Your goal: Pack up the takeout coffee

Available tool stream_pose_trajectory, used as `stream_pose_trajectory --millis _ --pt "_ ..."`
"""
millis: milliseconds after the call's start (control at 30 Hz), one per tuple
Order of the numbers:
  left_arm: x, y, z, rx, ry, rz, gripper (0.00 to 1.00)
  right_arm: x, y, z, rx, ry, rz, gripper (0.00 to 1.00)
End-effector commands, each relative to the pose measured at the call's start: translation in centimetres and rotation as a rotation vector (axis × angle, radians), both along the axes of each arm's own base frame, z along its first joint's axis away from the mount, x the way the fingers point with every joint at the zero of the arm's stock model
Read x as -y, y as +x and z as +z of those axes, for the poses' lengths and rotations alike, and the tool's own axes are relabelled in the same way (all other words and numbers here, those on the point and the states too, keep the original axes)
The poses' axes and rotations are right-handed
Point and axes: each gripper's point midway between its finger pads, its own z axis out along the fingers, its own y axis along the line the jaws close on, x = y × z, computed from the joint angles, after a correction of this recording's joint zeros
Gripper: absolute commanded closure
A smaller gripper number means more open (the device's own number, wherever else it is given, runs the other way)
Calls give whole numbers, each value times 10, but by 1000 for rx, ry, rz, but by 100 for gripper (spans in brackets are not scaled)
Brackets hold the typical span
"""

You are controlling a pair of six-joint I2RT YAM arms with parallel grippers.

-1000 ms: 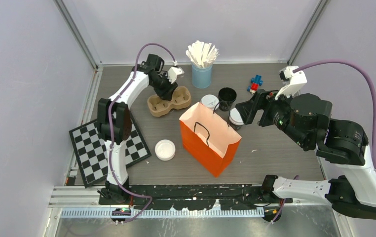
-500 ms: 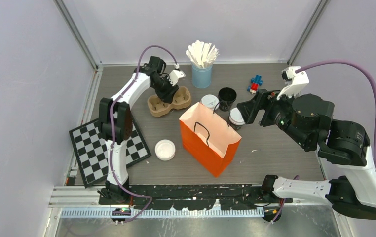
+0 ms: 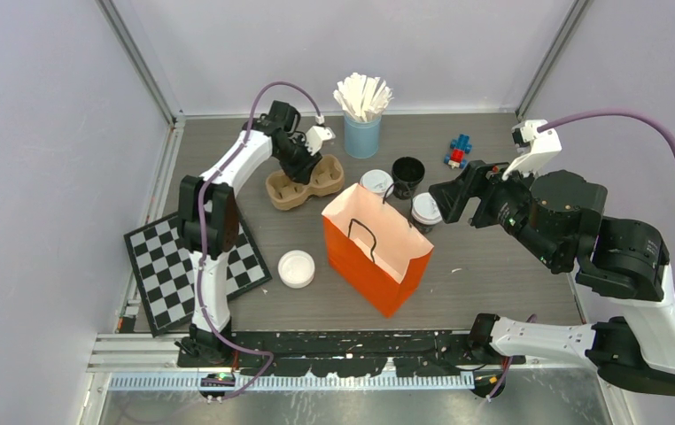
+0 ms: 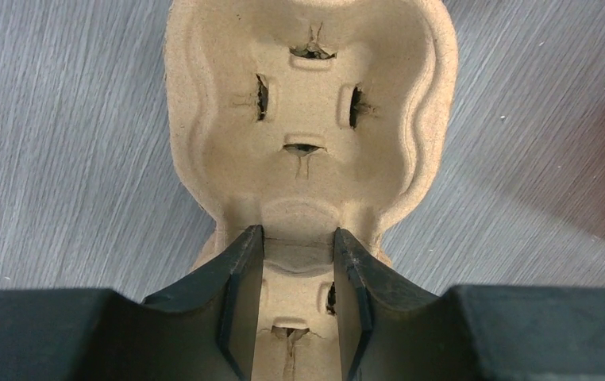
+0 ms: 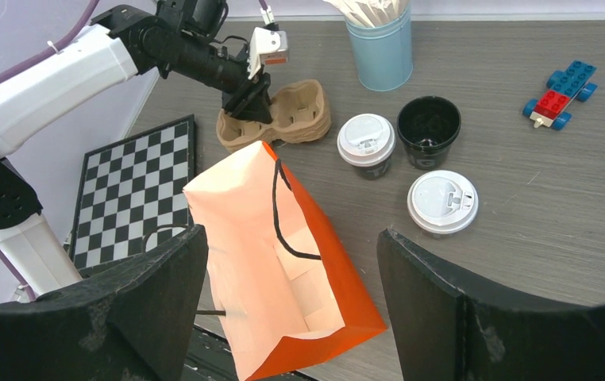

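The left gripper [image 4: 295, 238] is straddling the pulp cup carrier [image 4: 307, 95] behind the orange paper bag [image 3: 378, 257], grip unclear; the right gripper [image 5: 291, 238] is hanging wide open, empty. Two lidded coffee cups [image 3: 425, 209] are standing beside the bag, likely needing seating in that carrier next

Cups [image 3: 376, 182] behind bag [image 3: 378, 257], carrier [image 3: 325, 177] left.

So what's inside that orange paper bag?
Nothing that shows. The orange bag stands open, with only its pale inner walls and black handle in sight. Its very bottom is partly hidden by its own walls.
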Motion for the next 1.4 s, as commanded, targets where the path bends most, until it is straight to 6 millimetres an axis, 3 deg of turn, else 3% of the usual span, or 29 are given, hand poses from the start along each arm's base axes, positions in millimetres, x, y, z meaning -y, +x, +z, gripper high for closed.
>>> stream_pose_trajectory --millis 0,633,733,967,1100,1367 --pt "12 -2 38 59 -46 -20 73 3 1 6 11 29 -24 18" --pt "9 -4 68 118 -49 -9 69 7 -1 5 0 57 -36 19" --pt "11 -4 81 141 -71 7 70 7 -1 3 -8 53 -44 19" --pt "19 -6 142 251 -147 19 71 5 -1 2 -39 46 -51 21" --pt "27 -18 184 325 -213 -25 73 -1 0 -18 -80 -31 -38 20" --pt "42 -68 247 392 -370 -140 74 -26 -6 -65 -189 -34 26 20"
